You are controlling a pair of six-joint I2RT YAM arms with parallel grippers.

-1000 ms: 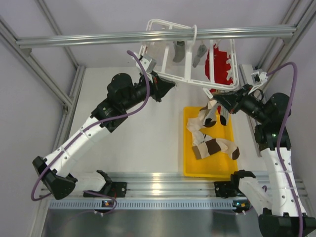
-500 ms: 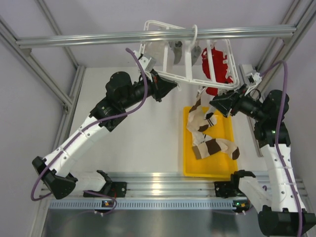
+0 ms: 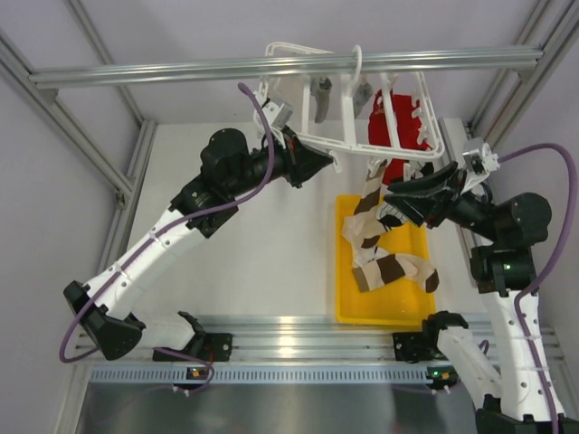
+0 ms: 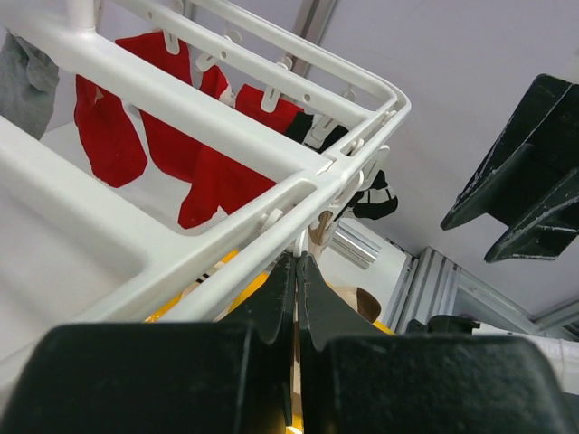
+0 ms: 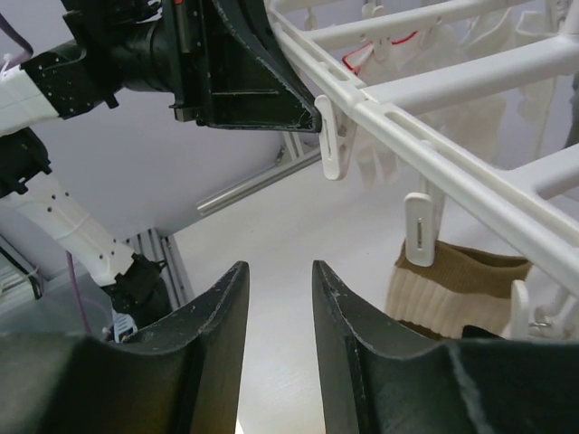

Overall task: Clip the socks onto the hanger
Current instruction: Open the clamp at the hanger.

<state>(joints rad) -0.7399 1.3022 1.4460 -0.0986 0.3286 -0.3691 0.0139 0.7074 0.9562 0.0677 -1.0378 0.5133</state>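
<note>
The white hanger (image 3: 348,108) hangs from the top bar. My left gripper (image 3: 326,161) is shut on a thin white part at the hanger's near edge (image 4: 296,258). A cream and brown sock (image 3: 369,203) hangs from a hanger clip (image 5: 419,229) down toward the tray; its cuff shows in the right wrist view (image 5: 457,285). My right gripper (image 3: 398,201) is open and empty just right of that sock, its jaws apart (image 5: 279,271). More socks (image 3: 391,268) lie in the yellow tray (image 3: 348,307).
Several red socks (image 3: 398,131) and grey socks (image 3: 323,95) hang on the hanger. Aluminium frame bars cross the top (image 3: 181,70) and run along both sides. The left gripper's black body (image 5: 244,72) shows in the right wrist view.
The sock's top rose from beside the right gripper to the hanger's clip. The right gripper now stands open, apart from the sock, and its arm shifted right. The left gripper stayed shut on the hanger.
</note>
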